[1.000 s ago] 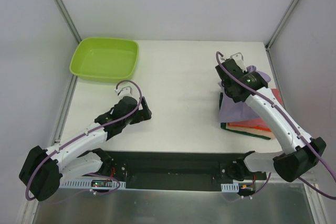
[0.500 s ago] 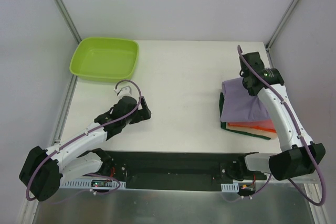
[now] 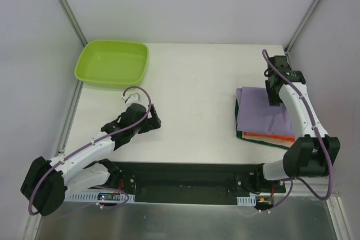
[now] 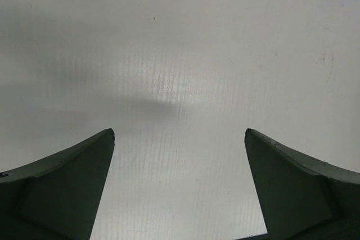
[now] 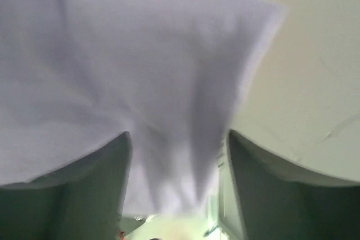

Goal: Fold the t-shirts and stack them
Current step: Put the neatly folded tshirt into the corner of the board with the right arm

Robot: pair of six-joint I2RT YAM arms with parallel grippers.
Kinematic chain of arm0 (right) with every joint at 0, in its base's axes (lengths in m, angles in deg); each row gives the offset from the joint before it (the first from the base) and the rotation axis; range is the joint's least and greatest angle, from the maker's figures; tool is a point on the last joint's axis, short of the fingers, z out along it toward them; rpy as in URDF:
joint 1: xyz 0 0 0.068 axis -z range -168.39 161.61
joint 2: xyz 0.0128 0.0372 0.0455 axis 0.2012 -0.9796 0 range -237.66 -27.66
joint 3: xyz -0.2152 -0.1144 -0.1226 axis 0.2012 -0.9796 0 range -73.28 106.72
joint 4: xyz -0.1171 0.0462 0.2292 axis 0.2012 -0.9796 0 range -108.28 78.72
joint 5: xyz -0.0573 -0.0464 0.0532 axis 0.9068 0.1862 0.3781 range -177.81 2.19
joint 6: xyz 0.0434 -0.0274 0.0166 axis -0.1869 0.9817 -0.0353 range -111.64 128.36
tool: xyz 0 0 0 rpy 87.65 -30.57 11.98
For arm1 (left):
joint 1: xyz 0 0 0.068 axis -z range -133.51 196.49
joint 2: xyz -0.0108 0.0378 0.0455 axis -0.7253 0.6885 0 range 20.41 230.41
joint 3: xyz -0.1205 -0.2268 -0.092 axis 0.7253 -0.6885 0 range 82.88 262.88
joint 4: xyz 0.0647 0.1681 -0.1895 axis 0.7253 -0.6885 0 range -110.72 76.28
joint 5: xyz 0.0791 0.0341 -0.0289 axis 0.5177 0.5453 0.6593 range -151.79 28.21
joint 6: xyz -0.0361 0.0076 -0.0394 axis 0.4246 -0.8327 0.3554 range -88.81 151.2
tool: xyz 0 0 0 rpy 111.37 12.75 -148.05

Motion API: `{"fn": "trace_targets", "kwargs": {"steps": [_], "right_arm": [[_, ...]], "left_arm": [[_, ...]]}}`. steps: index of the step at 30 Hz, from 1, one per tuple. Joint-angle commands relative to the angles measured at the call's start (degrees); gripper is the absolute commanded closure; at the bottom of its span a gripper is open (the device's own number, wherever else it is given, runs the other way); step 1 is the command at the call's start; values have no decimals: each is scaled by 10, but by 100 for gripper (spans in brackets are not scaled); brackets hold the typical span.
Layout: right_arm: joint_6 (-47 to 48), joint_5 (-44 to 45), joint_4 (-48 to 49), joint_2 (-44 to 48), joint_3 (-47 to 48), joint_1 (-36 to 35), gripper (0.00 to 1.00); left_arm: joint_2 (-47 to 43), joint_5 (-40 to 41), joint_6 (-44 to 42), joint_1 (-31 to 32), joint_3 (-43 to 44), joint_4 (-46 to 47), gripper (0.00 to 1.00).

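On the right side of the table the t-shirts lie in a stack. The lilac-purple shirt (image 3: 260,112) is folded flat on top. Orange (image 3: 277,136) and dark green (image 3: 263,140) edges show beneath it. My right gripper (image 3: 273,97) hovers over the back right corner of the stack. In the right wrist view its fingers (image 5: 84,195) stand apart, the right gripper (image 5: 177,133) open, with blurred purple cloth (image 5: 140,66) lying loose between them. My left gripper (image 3: 155,120) rests open low over the table left of centre. The left gripper (image 4: 180,133) has only bare white surface between its fingers.
A lime-green plastic tub (image 3: 112,63) sits at the back left corner. The stack lies close to the table's right edge and the grey side wall (image 3: 326,82). A black strip (image 3: 185,175) runs along the near edge between the arm bases.
My right arm swung rightward and back, laying the purple shirt flat over the stack, then its jaws opened and let the cloth go. The left arm has not moved.
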Motion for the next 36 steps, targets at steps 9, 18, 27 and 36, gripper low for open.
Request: {"fn": "trace_targets", "kwargs": {"steps": [9,18,27,36], "right_arm": [[-132,145,-3,-26,-5,21,4],[-168,-101,122,147,-95,24,4],[-212,-358,327,403,-311,25,4],[-248,-567,448,548,-453,25,4]], "left_arm": [[-3,5,-9,-8,-5,0,1],[-11,3,-13,-9,-4,0,1],[-77,5,-33,-11,14,-13,1],[-167,31,-69,-11,53,-45,1]]}}
